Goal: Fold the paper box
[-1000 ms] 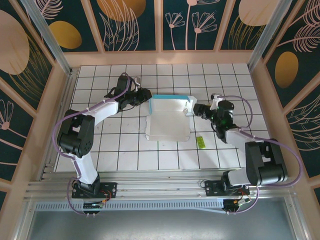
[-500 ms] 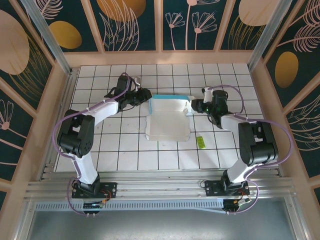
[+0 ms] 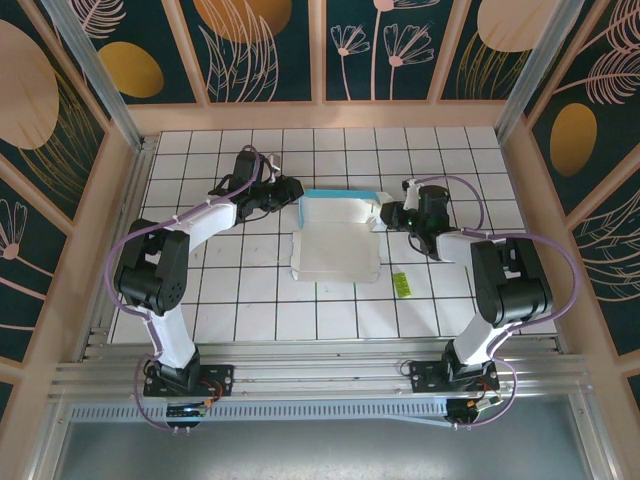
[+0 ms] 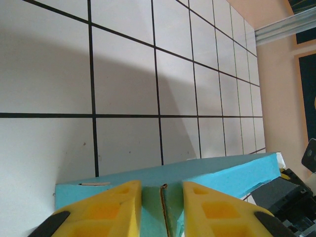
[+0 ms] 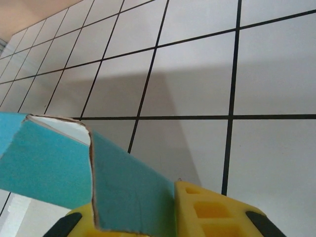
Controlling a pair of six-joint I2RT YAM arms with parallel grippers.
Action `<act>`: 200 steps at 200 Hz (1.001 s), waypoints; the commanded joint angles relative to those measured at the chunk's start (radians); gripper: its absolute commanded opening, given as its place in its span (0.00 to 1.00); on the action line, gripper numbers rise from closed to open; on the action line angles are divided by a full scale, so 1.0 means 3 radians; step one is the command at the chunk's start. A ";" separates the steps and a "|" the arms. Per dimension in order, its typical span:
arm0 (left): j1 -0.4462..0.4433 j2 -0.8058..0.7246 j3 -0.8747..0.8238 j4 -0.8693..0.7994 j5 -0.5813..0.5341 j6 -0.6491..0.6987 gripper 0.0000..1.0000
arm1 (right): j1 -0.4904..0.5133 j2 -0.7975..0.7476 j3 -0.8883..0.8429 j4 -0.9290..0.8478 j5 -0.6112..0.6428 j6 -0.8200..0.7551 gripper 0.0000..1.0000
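Note:
The paper box (image 3: 335, 240) lies mid-table, white face up, with its teal back wall raised along the far edge. My left gripper (image 3: 297, 196) is at the box's back left corner. In the left wrist view the gripper (image 4: 162, 200) is partly open around a teal corner flap (image 4: 197, 173), whose cut edge stands between the yellow fingers (image 4: 103, 207). My right gripper (image 3: 386, 212) is at the back right corner. In the right wrist view that gripper (image 5: 133, 219) is closing on the teal end flap (image 5: 128, 187), and the right finger (image 5: 212, 212) presses against the card.
A small yellow-green slip (image 3: 400, 284) lies on the tiles just right of the box's near right corner. White tiled table (image 3: 230, 310) stretches around the box, bounded by wooden walls (image 3: 115, 200) on three sides.
The right arm swung left to the box's back right corner and its jaws are closing on the end flap. The left arm and the box have stayed put.

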 commanded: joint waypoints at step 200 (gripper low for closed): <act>-0.0274 -0.1306 -0.0758 0.0008 -0.1174 0.0219 0.49 | 0.0640 -0.0465 -0.0446 0.0426 0.1690 -0.0242 0.02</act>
